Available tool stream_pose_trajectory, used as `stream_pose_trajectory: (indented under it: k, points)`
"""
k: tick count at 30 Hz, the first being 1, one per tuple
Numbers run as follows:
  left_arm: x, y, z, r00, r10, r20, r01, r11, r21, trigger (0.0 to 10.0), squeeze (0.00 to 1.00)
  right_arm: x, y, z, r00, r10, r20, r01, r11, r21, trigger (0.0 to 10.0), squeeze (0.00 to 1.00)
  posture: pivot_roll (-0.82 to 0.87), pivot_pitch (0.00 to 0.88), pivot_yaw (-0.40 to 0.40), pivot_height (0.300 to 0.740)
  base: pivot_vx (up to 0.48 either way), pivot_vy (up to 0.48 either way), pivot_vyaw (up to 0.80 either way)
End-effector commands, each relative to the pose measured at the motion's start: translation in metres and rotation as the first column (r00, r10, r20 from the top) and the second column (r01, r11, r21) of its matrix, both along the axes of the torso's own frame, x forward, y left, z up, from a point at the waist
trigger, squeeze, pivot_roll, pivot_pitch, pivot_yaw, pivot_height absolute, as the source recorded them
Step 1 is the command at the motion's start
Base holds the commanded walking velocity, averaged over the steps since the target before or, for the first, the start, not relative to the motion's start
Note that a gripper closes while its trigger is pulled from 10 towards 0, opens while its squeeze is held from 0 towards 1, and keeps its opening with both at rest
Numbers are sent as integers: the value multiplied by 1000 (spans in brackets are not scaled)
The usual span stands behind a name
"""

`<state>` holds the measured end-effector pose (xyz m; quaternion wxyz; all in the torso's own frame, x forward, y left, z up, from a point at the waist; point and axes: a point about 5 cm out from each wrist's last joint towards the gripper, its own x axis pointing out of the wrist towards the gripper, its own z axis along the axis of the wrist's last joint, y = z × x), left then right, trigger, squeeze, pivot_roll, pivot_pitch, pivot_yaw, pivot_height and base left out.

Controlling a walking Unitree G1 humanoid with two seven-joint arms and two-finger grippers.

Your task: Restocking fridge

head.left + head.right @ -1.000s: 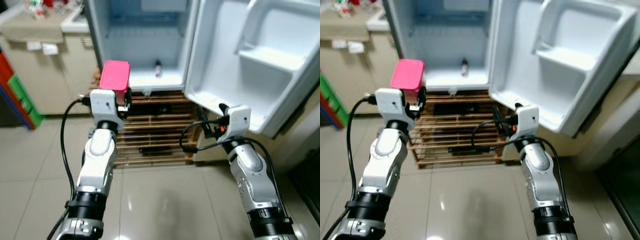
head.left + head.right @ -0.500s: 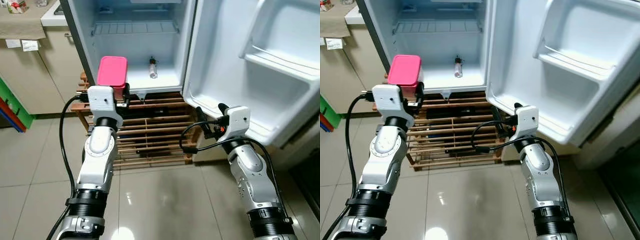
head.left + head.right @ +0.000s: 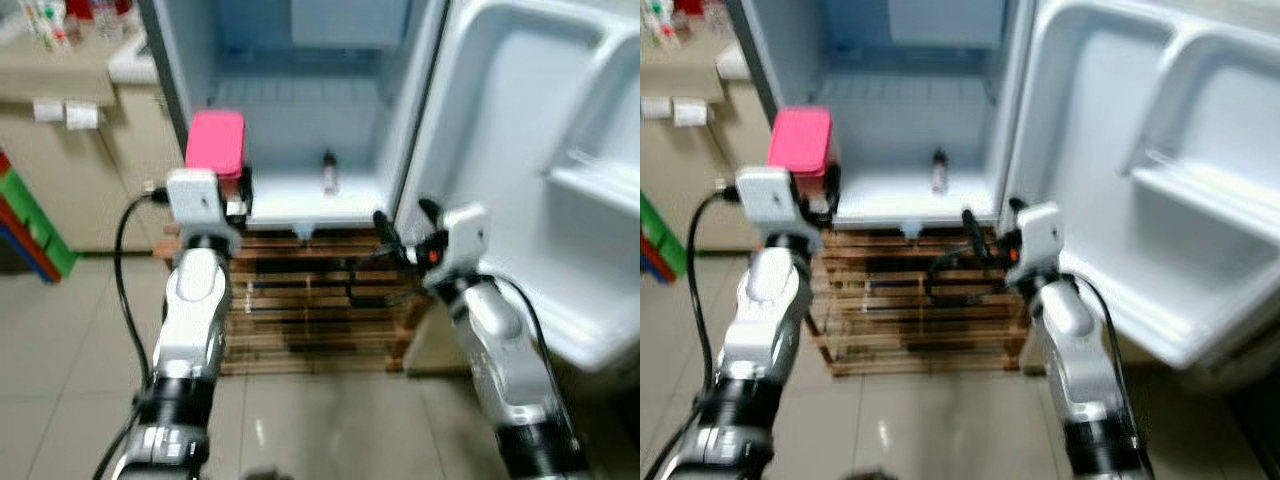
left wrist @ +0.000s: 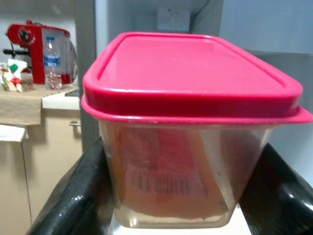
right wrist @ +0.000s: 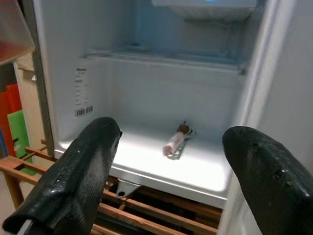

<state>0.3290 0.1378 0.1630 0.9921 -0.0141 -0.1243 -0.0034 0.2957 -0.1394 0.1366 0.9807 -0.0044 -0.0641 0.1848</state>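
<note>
We're right at the open fridge (image 3: 300, 120), and our left gripper (image 4: 181, 196) is carrying a clear plastic tub (image 4: 188, 171) with a bright pink lid (image 3: 216, 143), raised just in front of the fridge's left edge, level with the bottom compartment. From the left wrist, we see both black fingers (image 4: 73, 196) pressed against the tub's sides, clamped on it. The tub is see-through with the lid snapped on flat; inside we make out something reddish-orange with a barcode label facing us, though what it is we cannot tell.

Into the fridge now: on the white floor of the compartment there's one small bottle (image 5: 174, 142) lying on its side, well back from the front lip. A wire shelf (image 3: 300, 90) sits above it, and a drawer or box (image 3: 945, 20) up top. The door (image 3: 540, 170) is swung wide to our right, with moulded shelves in it.

Our right gripper (image 5: 171, 171) is up too, pointed into the compartment, fingers (image 5: 78, 166) spread wide apart and holding nothing.

Below the fridge we've got a wooden slatted rack (image 3: 300, 320), and to the left a counter (image 3: 60, 80) carrying some blurred items
</note>
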Motion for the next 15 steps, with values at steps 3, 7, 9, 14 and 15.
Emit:
stream_pose_trajectory:
  k: [3,7,9,14,15]
  points:
    - [5,-7,1,1000,-22,-7,22,1000,20,10000,0,-2,-6,3,1000,-4,-1,4,1000,1,10000,0,-95,0,-7,740,0,0,246]
    - [11,-10,2,999,-25,-20,26,998,52,10000,0,-1,-4,2,1000,-3,-6,3,1000,-13,10000,0,-95,0,-7,740,0,0,678]
    - [13,-11,5,999,-35,-16,36,998,49,10000,0,1,-6,1,1000,-22,-20,22,1000,-13,10000,0,-97,0,-10,740,0,0,606]
    - [16,-16,12,998,-69,8,69,996,60,10000,0,0,-6,2,1000,-19,-13,18,1000,-5,10000,0,-96,0,-12,740,96,0,0]
    - [17,-17,13,997,-76,8,76,995,62,10000,0,0,-6,2,1000,-18,-13,18,1000,-5,10000,0,-96,0,-12,740,480,0,0]
